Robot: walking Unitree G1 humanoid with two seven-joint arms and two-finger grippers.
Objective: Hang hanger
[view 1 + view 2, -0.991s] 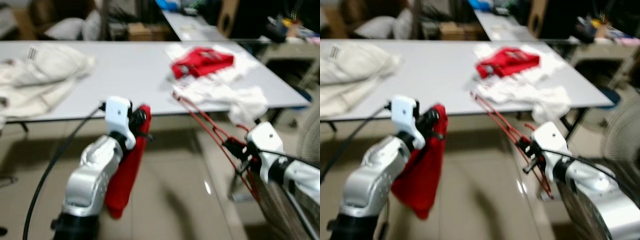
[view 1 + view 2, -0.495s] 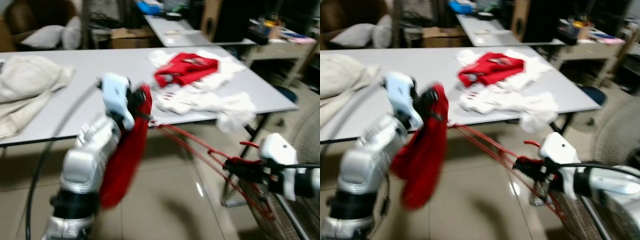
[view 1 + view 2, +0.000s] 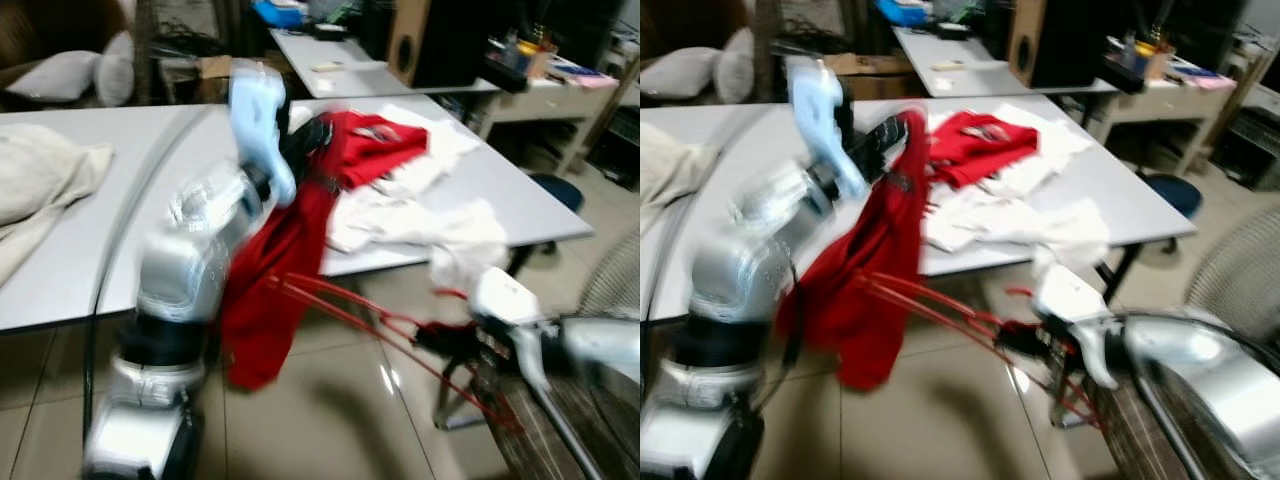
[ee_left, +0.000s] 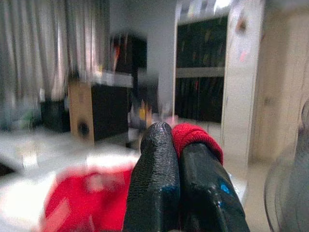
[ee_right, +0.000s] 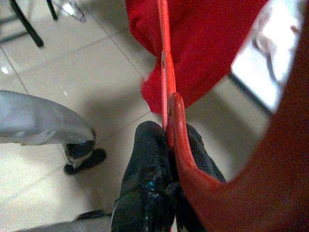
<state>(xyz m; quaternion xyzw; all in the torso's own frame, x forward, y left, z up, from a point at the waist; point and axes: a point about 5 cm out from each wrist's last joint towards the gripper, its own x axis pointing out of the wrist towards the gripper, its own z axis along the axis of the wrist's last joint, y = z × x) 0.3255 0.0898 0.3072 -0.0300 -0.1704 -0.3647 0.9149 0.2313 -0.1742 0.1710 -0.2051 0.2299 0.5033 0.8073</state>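
Hanger (image 3: pixel 370 325): thin red wire, long axis running from clamped right gripper (image 5: pixel 166 145) toward red garment (image 3: pixel 275 290) pinched by left gripper (image 4: pixel 176 145).

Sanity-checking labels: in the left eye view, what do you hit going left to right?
Cream cloth on the table → left arm holding the red garment → white clothes pile → right gripper on the red hanger → fan grille.
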